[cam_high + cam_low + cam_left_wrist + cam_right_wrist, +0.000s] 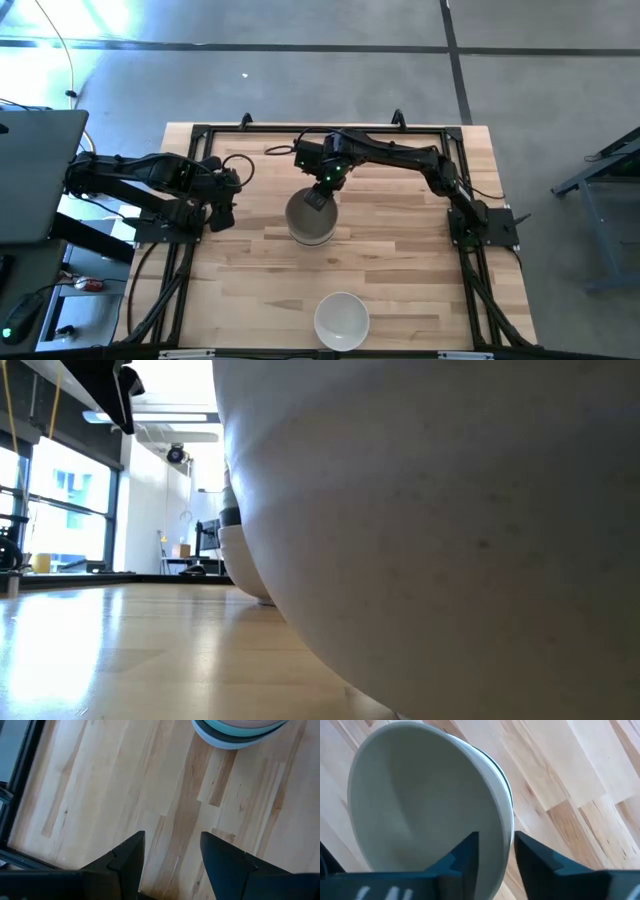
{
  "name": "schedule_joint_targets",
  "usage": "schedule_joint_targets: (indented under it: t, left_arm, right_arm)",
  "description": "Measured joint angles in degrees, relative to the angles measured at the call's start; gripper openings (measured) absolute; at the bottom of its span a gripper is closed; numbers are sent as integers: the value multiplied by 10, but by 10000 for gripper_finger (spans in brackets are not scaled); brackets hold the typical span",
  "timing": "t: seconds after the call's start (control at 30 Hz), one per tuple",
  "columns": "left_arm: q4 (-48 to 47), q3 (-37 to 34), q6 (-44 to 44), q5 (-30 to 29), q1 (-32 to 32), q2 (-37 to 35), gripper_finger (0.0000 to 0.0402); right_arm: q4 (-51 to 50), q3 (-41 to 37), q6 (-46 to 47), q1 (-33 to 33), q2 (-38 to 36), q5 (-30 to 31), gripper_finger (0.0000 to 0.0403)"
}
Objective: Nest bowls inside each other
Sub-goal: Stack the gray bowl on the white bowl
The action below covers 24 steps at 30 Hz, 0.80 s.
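A stack of nested bowls [310, 220] stands mid-table, and its top bowl is white [420, 805]. Darker rims [501, 770] of the bowls under it show at its edge. In the left wrist view the stack's side [235, 735] shows mint and dark bands. My right gripper [318, 196] is over the stack's far rim, parted at the top bowl. A second white bowl [342, 320] sits alone near the near edge and fills the low view [440, 530]. My left gripper [172, 855] hovers open over bare wood, left of the stack. My right gripper straddles the top white bowl's rim [504, 837] on its far side. One finger [467, 857] is inside the bowl and the other [535, 857] is outside. The fingers come from above, slanting down. The bowl sits nested in the stack beneath it.
A black frame rail [330, 130] runs along the table's far edge and down both sides. Bare wood [420, 260] lies between the stack and the lone white bowl, and to the stack's right. A grey flat panel [35, 170] sits off the table's left side.
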Motion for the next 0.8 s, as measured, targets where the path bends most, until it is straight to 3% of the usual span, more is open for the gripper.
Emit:
schedule_joint_targets:
  t: [0.27, 0.8]
  left_arm:
    - [0, 0, 0, 13, 0, 0, 181]
    - [0, 0, 1, 13, 0, 0, 181]
  right_arm:
    - [4, 0, 0, 0, 0, 0, 152]
    - [-3, 1, -17, -5, 0, 4, 154]
